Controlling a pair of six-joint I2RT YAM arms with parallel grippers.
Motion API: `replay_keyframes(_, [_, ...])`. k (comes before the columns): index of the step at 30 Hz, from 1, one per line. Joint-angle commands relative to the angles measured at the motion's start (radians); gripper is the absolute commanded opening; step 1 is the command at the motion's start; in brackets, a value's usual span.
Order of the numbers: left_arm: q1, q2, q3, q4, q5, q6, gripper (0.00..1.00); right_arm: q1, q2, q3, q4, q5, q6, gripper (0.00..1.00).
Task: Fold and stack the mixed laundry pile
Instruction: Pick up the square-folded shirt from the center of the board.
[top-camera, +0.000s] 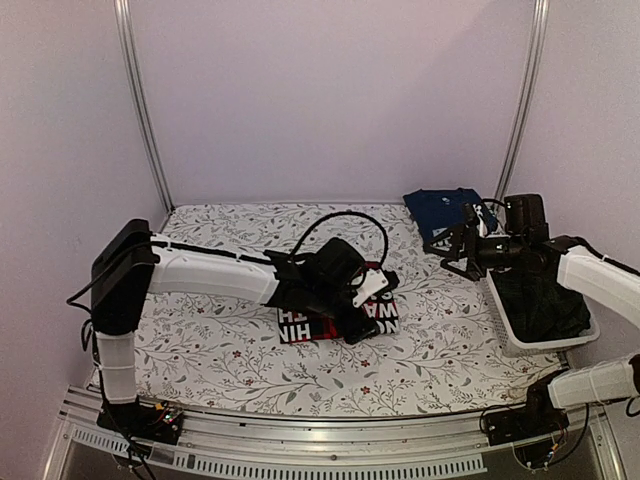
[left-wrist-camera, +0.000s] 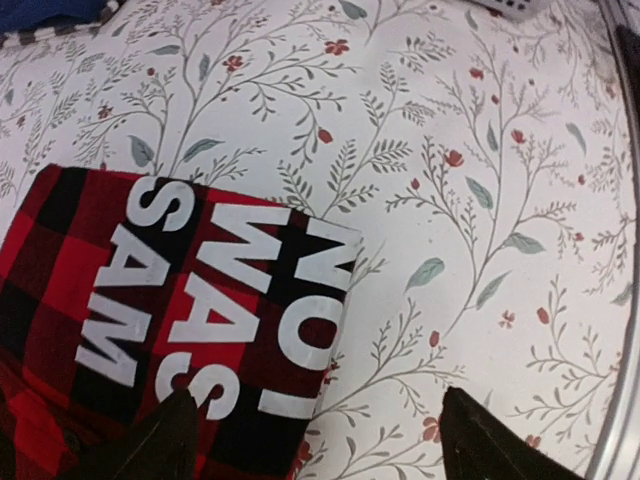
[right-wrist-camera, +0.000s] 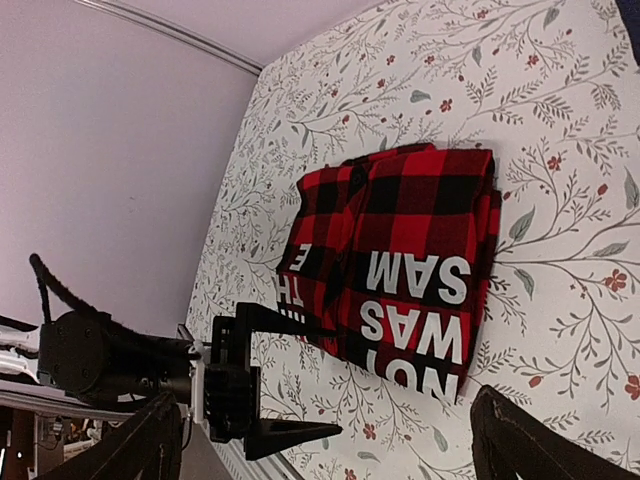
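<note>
Top external shows the red-and-black checked flannel shirt (top-camera: 300, 328) lying folded near the middle of the floral table cloth (top-camera: 200, 340), white lettering up, with the left gripper (top-camera: 368, 298) low over the end nearer the white basket (top-camera: 512, 338). In the left wrist view its fingers (left-wrist-camera: 150, 445) are spread wide, one tip above the shirt's printed edge and the other above bare cloth. Nothing is pinched, and whether that tip touches the fabric I cannot tell. The right gripper (top-camera: 455, 255) hangs well apart from the shirt, just beside the navy blue garment (top-camera: 440, 208) at the back right; its fingers (right-wrist-camera: 530, 440) are spread too, holding nothing. A dark garment (top-camera: 540, 300) lies heaped in the basket.

The likely trouble is the fold coming undone. A finger snagging only the top layer would peel it open, and a sideways drag would skew the shirt.
</note>
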Motion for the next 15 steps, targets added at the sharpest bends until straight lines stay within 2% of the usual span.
replay_keyframes(1, [-0.029, 0.116, 0.096, -0.032, 0.003, 0.144, 0.76, -0.015, 0.062, -0.068, 0.035, -0.049, 0.043, 0.99])
replay_keyframes(9, [-0.053, 0.289, 0.205, -0.009, -0.029, 0.226, 0.42, -0.034, 0.260, -0.121, 0.166, -0.110, 0.078, 0.97])
replay_keyframes(11, [-0.053, 0.303, 0.215, -0.008, -0.036, 0.233, 0.30, -0.034, 0.318, -0.110, 0.177, -0.120, 0.082, 0.95])
replay_keyframes(13, [-0.050, 0.307, 0.214, -0.008, -0.019, 0.231, 0.07, -0.034, 0.370, -0.101, 0.190, -0.127, 0.077, 0.92])
replay_keyframes(14, [-0.050, 0.302, 0.210, -0.006, -0.010, 0.228, 0.00, -0.035, 0.389, -0.097, 0.198, -0.129, 0.075, 0.90])
replay_keyframes(15, [-0.050, 0.295, 0.204, -0.002, -0.002, 0.224, 0.00, -0.034, 0.412, -0.095, 0.208, -0.129, 0.074, 0.90])
